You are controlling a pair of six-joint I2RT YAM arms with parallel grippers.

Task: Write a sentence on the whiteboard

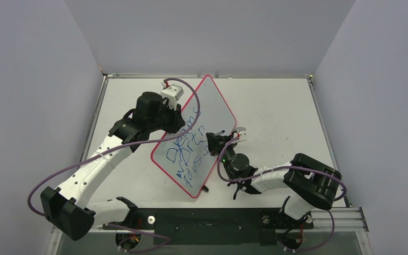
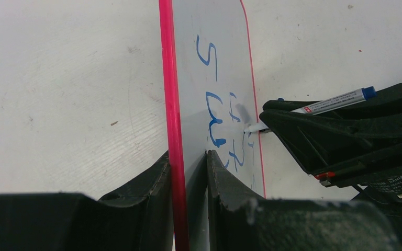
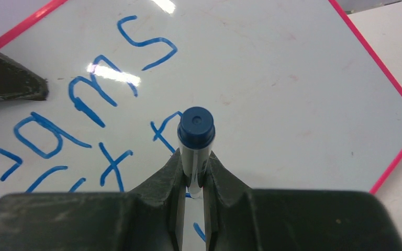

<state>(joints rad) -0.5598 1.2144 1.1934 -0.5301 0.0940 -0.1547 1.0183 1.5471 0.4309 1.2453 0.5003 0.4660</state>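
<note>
White tabletop (image 1: pixel 281 122); whiteboard (image 1: pixel 215 106) long axis diagonal

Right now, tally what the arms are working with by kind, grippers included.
whiteboard: 1
marker: 1
grippers: 2, left gripper and right gripper
Total: 4

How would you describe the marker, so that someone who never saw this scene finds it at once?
On the white table the red-rimmed whiteboard stands out. At its right edge the right pincer holds the marker against it. It is the only slim pale tube with a blue end.
</note>
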